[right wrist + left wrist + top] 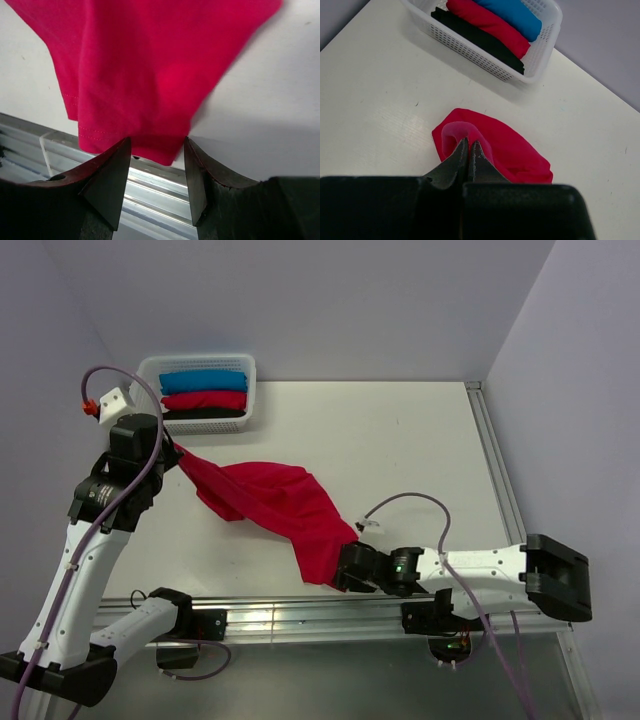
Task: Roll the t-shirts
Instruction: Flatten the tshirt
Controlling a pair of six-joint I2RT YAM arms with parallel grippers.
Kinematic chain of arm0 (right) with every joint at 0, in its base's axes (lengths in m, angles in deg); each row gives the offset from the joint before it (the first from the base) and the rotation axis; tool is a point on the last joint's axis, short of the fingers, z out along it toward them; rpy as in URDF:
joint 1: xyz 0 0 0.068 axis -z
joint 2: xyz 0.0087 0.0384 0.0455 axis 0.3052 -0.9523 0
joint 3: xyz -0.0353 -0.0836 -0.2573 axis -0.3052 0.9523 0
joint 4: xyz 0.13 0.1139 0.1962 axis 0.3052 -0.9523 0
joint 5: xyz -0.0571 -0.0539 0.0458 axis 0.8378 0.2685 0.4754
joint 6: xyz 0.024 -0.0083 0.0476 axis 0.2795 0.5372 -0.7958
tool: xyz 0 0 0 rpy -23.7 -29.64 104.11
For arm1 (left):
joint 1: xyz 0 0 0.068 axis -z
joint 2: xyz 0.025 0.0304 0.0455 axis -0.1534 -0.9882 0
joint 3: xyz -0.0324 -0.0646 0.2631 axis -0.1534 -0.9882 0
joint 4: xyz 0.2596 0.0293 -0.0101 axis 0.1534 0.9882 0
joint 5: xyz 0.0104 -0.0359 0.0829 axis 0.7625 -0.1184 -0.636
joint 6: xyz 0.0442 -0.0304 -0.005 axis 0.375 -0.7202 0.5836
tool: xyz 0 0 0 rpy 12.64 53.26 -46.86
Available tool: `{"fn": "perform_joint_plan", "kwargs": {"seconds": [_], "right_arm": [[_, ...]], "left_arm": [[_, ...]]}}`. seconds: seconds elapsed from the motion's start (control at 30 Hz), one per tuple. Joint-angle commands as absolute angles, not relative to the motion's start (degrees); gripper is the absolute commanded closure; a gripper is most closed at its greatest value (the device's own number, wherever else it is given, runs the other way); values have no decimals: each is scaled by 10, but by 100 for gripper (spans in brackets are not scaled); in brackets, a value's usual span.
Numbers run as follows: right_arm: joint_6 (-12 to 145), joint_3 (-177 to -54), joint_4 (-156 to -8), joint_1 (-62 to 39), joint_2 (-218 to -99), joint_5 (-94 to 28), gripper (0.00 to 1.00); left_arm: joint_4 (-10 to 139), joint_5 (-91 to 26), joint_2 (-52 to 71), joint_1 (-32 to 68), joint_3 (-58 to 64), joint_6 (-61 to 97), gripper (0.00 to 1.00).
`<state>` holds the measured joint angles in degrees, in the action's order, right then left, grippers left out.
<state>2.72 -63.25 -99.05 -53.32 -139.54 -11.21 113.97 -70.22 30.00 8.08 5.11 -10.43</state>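
A crimson-red t-shirt [275, 502] lies stretched slantwise across the table, from the upper left to the near edge. My left gripper [172, 452] is shut on its upper-left end and holds that end off the table; the left wrist view shows the cloth [505, 147] pinched between the closed jaws [469, 145]. My right gripper [345, 570] is open at the shirt's lower hem [145, 140]; the hem hangs between the spread fingers [111, 175], over the table's near edge. Rolled blue [205, 381], red [204, 399] and black [205, 413] t-shirts lie in the basket.
A white lattice basket [251, 375] stands at the back left of the table, also in the left wrist view [540, 55]. A metal rail [300, 615] runs along the near edge, right under the right gripper. A raised rim [490, 455] bounds the table's right side.
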Motion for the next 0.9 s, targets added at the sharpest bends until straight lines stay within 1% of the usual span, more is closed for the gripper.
{"fn": "perform_joint_plan", "kwargs": {"seconds": [0.0,0.1,0.23,0.37,0.47,0.5,0.53,0.57,0.77,0.87], "right_arm": [[2,-676,-1074,-562,-1460,-70,46],[-19,-703,-1111,-582,-1508,-53,47],[-27,-717,-1106,-600,-1560,-56,51],[-33,-716,-1106,-604,-1564,-53,66],[-42,-707,-1128,-604,-1528,-40,73],[-44,-705,-1135,-604,-1514,-35,83],[-47,-704,-1155,-603,-1501,-28,89],[-48,-704,-1166,-602,-1476,-18,100],[-45,-720,-1251,-585,-1392,24,100],[-8,-722,-1257,-547,-1325,35,100]], "left_arm": [[1118,-706,315,78,50,-90,100],[1111,-700,321,78,45,-89,100],[1110,-698,322,78,42,-88,100],[1113,-699,321,78,44,-85,100],[1113,-699,323,78,44,-84,100],[1112,-697,323,78,43,-83,100],[1112,-697,323,78,43,-83,100],[1111,-695,323,78,42,-84,100],[1104,-680,321,78,33,-86,100],[1104,-675,320,78,32,-87,100]]}}
